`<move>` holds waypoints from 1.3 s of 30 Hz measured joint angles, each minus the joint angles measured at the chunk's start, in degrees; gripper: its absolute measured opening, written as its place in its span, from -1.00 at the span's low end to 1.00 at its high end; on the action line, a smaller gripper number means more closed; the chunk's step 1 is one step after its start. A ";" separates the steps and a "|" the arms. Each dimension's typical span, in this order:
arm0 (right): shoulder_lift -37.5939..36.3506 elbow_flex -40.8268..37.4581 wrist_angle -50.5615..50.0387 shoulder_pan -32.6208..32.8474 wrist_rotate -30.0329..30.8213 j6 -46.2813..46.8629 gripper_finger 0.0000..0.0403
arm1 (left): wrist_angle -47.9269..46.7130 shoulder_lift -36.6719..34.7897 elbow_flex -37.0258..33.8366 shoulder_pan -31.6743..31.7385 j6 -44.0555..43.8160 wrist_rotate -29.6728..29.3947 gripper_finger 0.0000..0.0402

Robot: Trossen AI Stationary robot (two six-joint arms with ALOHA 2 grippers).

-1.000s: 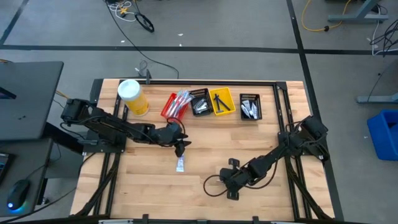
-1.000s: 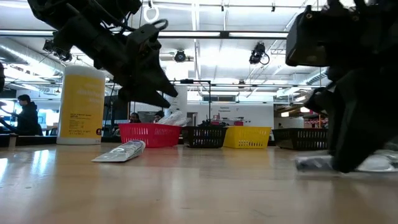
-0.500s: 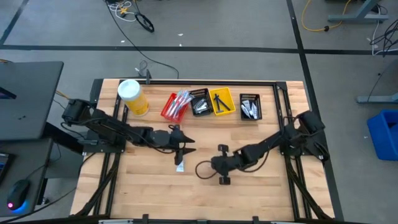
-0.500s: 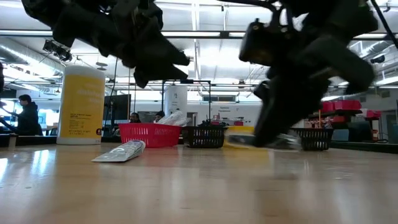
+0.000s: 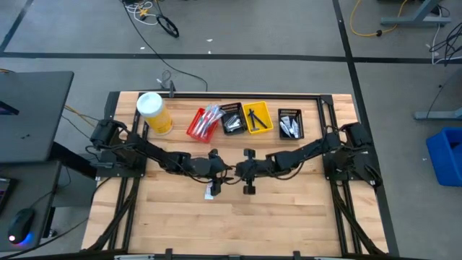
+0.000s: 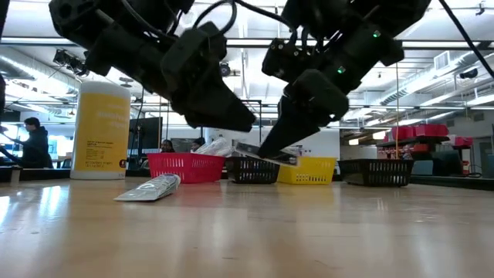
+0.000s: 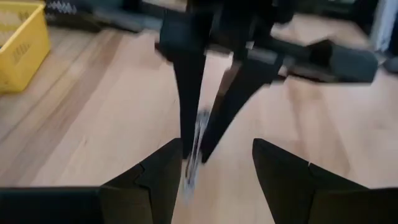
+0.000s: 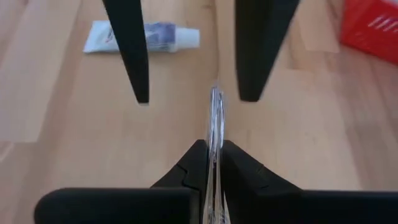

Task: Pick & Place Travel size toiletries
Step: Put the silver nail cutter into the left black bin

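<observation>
Since 1 second ago the right gripper (image 5: 238, 170) has swung from the lower right of the high view to the table's centre, carrying a thin clear packet (image 8: 216, 134) lifted off the wood; the left gripper (image 5: 225, 170) has shifted right from beside the red bin (image 5: 203, 122) to face it tip to tip; in the right wrist view the right fingers (image 8: 193, 163) are pinched tight on the packet's edge, while the left fingers (image 8: 129, 46) stand spread wide with nothing between them, 1 on each side of the packet's free end; in the low view the packet (image 6: 266, 153) hangs tilted between both arms above the tabletop; a white-and-blue tube (image 5: 209, 191) lies flat on the wooden table (image 5: 289, 217) just below the left gripper; along the upper edge stand a yellow canister (image 5: 154, 113), the red bin, a black bin (image 5: 232, 118), a yellow bin (image 5: 257, 118) and another black bin (image 5: 290, 123); a person (image 6: 31, 143) shows at the low view's far left, under bright ceiling lights.
</observation>
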 joint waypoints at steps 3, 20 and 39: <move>-0.02 0.04 1.31 -0.92 -1.86 -1.95 -0.82 | -1.95 0.32 0.24 0.64 0.26 -0.25 0.03; -0.04 0.04 4.73 -3.19 -4.05 -3.67 -0.81 | -6.41 0.29 0.29 1.70 1.40 -1.33 -0.42; -0.17 0.09 1.46 -3.21 -5.34 -0.63 -0.46 | -6.55 0.26 0.28 1.70 0.06 -0.93 -0.83</move>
